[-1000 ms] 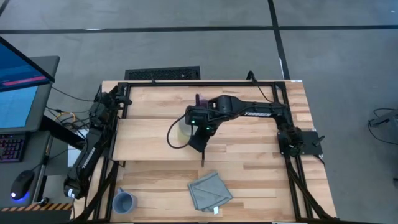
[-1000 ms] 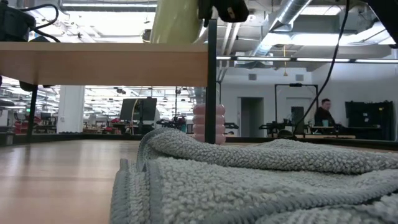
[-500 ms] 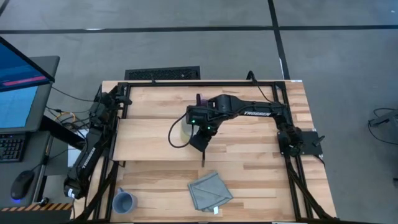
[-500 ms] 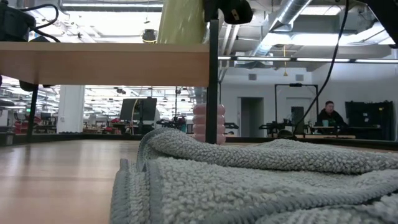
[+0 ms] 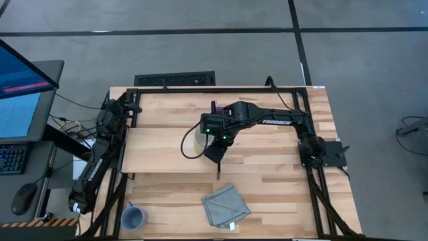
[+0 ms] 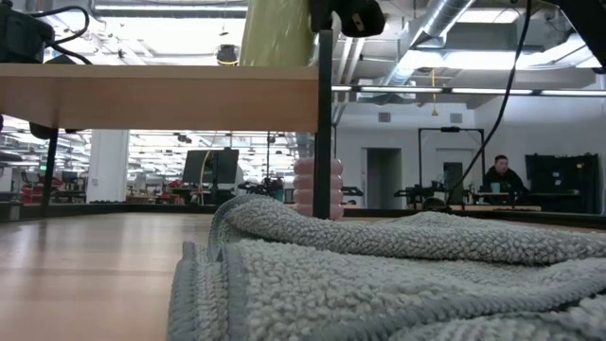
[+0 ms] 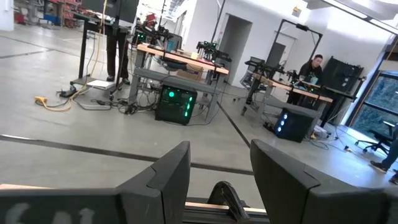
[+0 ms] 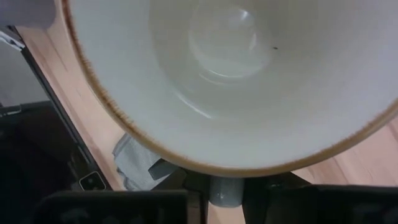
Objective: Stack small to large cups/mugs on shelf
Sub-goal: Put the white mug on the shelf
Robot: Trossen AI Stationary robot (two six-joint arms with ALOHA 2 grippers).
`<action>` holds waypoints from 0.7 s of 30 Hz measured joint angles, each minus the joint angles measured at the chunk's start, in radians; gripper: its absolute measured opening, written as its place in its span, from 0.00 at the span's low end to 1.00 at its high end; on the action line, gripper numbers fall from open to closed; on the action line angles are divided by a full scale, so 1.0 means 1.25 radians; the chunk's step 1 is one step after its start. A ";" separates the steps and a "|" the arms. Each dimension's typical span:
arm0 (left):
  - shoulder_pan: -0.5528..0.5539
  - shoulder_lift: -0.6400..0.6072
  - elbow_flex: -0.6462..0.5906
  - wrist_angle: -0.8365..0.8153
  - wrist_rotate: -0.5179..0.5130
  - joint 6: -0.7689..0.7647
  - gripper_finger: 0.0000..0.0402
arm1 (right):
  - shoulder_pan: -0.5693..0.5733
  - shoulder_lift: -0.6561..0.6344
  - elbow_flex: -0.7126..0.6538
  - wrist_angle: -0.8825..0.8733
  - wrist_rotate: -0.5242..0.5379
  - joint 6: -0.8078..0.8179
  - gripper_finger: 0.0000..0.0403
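Note:
The white mug (image 5: 198, 139) is on the shelf's light wood board (image 5: 160, 152), near its right end; in the low view the mug (image 6: 275, 33) is upright, its base at the board's top (image 6: 161, 95). My right gripper (image 5: 212, 142) is shut on it at its right side. The mug's inside (image 8: 236, 74) fills the right wrist view. The purple mug (image 5: 215, 107) stands on the table behind the shelf. The blue-grey mug (image 5: 134, 216) stands at the near left corner. My left gripper (image 7: 219, 168) is open and empty at the table's far left. My right gripper holds the white mug by the handle, on the side toward the table's right. It comes at it slanting from above and from the right. The mug itself hides the fingertips, so the kind of hold does not show. The mug is upright, its base at the shelf board.
A grey-blue cloth (image 5: 226, 204) lies crumpled on the table near the front edge and fills the low view's foreground (image 6: 398, 275). The shelf's thin dark upright panel (image 6: 324, 142) stands at the board's right end. A person sits far off in the room (image 6: 499, 175).
My right gripper has shifted the white mug a little toward the table's right along the shelf board, then has kept still. The mug has stayed upright.

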 joint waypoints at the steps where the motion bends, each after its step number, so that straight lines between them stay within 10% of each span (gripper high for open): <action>1: 0.000 0.000 0.000 0.000 0.000 0.000 0.40 | 0.000 0.000 0.000 0.001 0.000 0.000 0.18; 21: 0.000 0.000 0.000 0.000 0.000 0.000 0.40 | 0.000 -0.007 0.001 0.038 -0.022 -0.015 0.21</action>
